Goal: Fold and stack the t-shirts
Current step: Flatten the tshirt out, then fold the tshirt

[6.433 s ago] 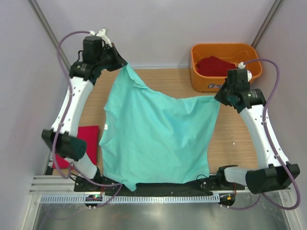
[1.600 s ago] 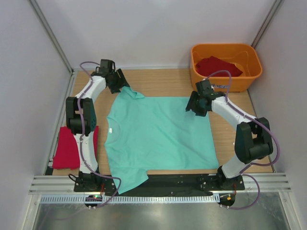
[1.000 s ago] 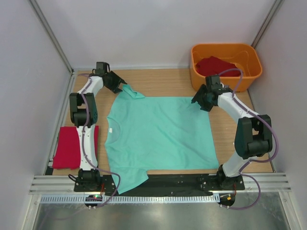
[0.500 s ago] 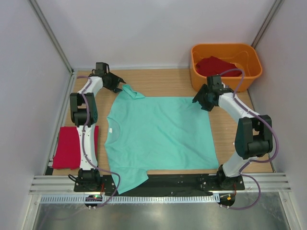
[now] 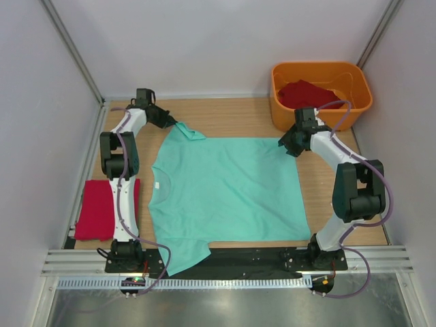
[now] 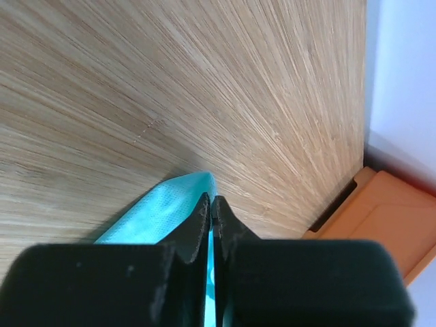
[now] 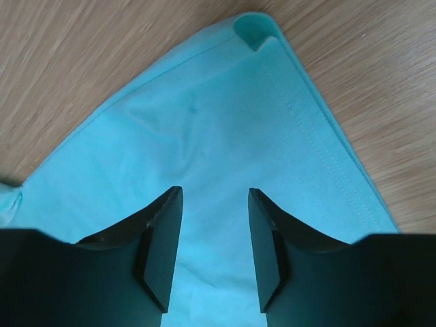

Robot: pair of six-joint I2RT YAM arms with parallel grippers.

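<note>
The mint-green t-shirt (image 5: 225, 191) lies spread flat on the wooden table, neck to the left. My left gripper (image 5: 170, 122) is low at the far left sleeve. In the left wrist view its jaws (image 6: 212, 199) are shut, with the sleeve's tip (image 6: 170, 208) pinched between them. My right gripper (image 5: 285, 146) hovers over the shirt's far right hem corner. In the right wrist view it (image 7: 214, 194) is open, with cloth (image 7: 218, 122) below and nothing between its fingers. A folded deep red t-shirt (image 5: 99, 208) lies at the left edge. Another red one (image 5: 306, 94) sits in the tub.
The orange plastic tub (image 5: 320, 67) stands at the back right corner, close behind my right arm, and shows in the left wrist view (image 6: 388, 211) too. Grey walls close in the table on three sides. The shirt's near sleeve hangs over the black front rail (image 5: 245, 262).
My left gripper has closed on the sleeve tip. The right gripper's jaws have narrowed somewhat and it has shifted slightly toward the hem corner. The shirt lies as before.
</note>
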